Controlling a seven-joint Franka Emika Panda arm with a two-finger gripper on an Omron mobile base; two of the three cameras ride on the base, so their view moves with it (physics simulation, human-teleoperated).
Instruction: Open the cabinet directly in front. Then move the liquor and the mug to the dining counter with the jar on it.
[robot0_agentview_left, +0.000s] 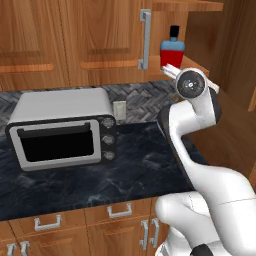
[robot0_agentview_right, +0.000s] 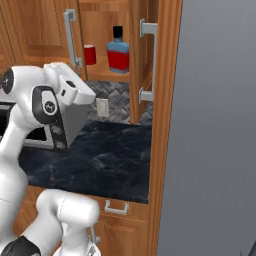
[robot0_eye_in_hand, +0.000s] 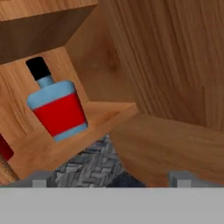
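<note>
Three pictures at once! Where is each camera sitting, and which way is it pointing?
Left base view: behind the arm's left, looking forward and down at the toaster oven, the counter and the liquor; the white arm rises at lower right.
Right base view: behind the arm's right, facing the open cabinet with the mug; the arm at left.
Hand view: on the hand, tilted, looking along the open gripper.
All share the liquor.

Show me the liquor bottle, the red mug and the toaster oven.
liquor bottle (robot0_agentview_right: 118, 59), right base view, red lower band.
red mug (robot0_agentview_right: 90, 54), right base view, outer side.
toaster oven (robot0_agentview_left: 55, 142), left base view, dark door glass.
</note>
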